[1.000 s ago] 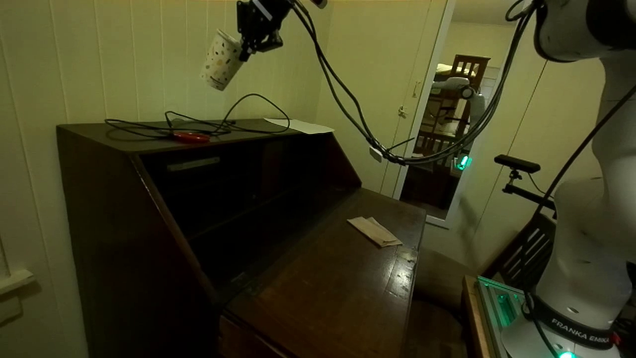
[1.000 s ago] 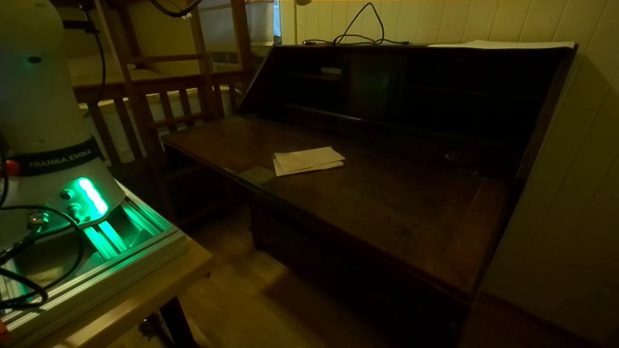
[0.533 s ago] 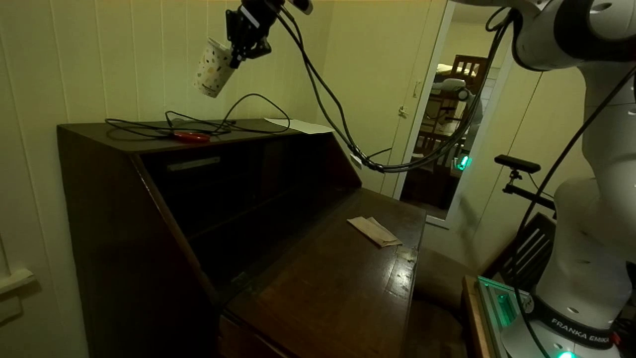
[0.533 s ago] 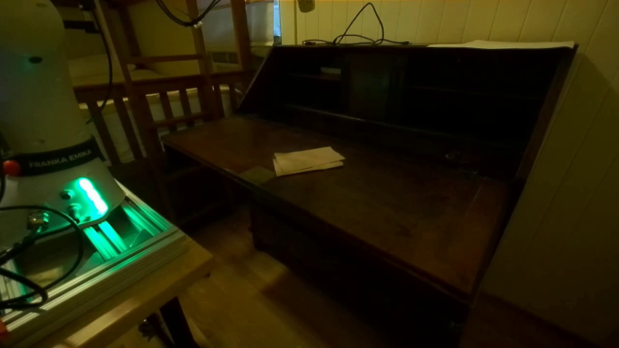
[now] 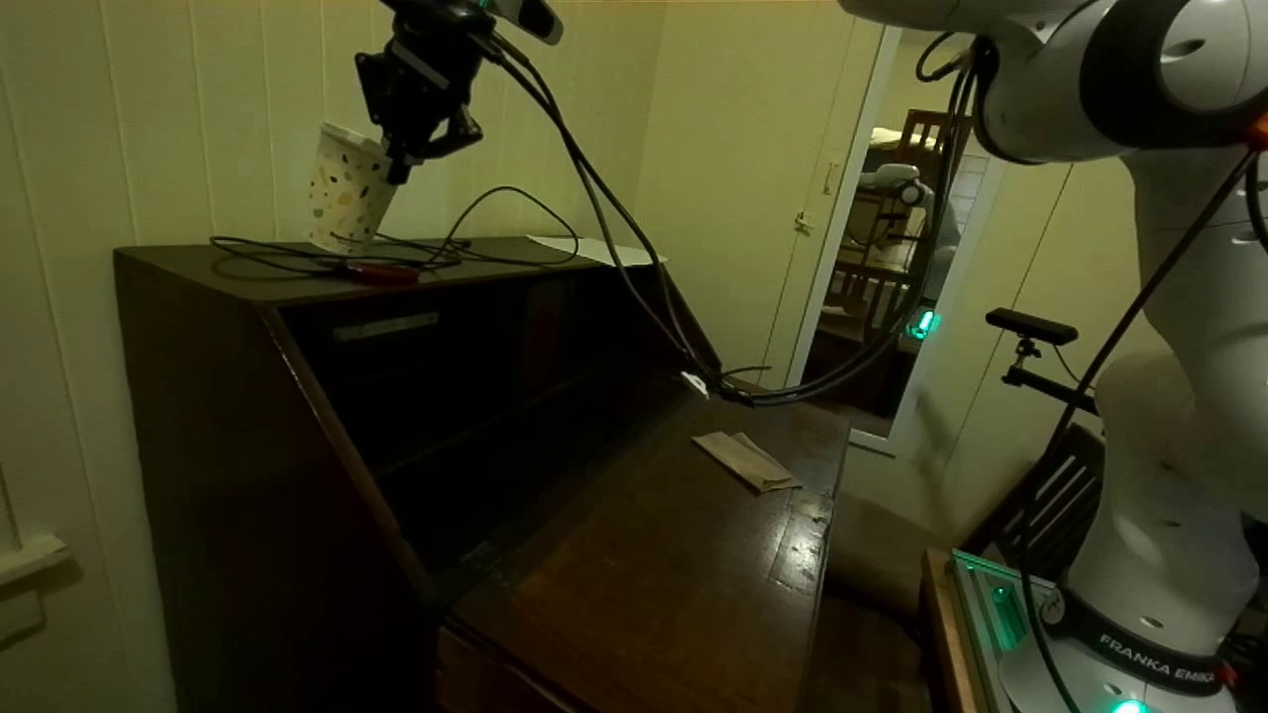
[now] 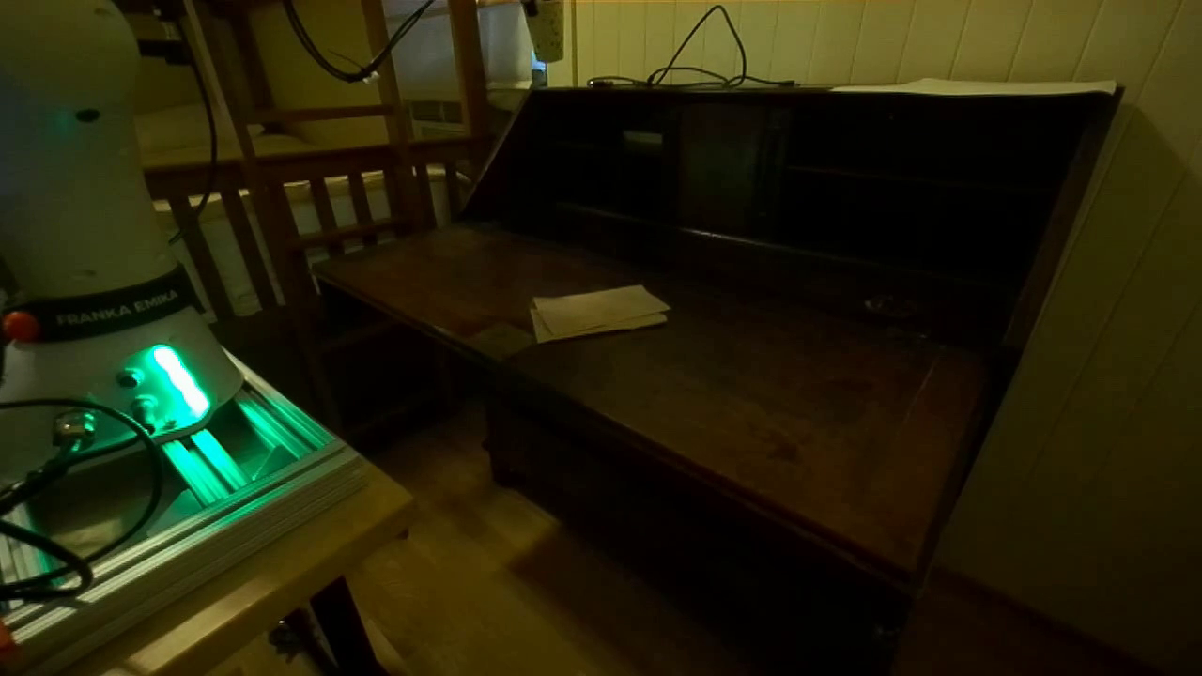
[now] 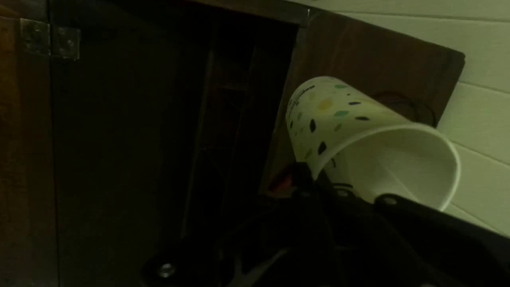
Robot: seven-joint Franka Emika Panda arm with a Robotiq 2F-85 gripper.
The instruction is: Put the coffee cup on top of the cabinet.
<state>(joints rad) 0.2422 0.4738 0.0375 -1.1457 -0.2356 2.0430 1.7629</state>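
The coffee cup (image 5: 347,193) is white paper with coloured specks, tilted, and held over the end of the cabinet's top (image 5: 183,260). It also shows at the upper edge of an exterior view (image 6: 548,33), with a gap between it and the dark brown cabinet (image 6: 751,404). My gripper (image 5: 398,170) is shut on the cup's wall at the rim. In the wrist view the gripper's fingertips (image 7: 312,177) pinch the rim of the cup (image 7: 330,107), whose open mouth faces the camera. The cabinet's top (image 7: 358,52) lies beyond it. The gripper is out of clear sight in an exterior view.
Black cables (image 5: 466,243) and a red object (image 5: 376,272) lie on the cabinet top below the cup. A white paper (image 5: 599,251) lies farther along it. A panelled wall (image 5: 248,119) stands behind. Folded paper (image 5: 748,461) rests on the fold-down panel.
The gripper and cup have moved left and down toward the cabinet top in an exterior view. The cup has become more upright. The arm's cables have swung lower.
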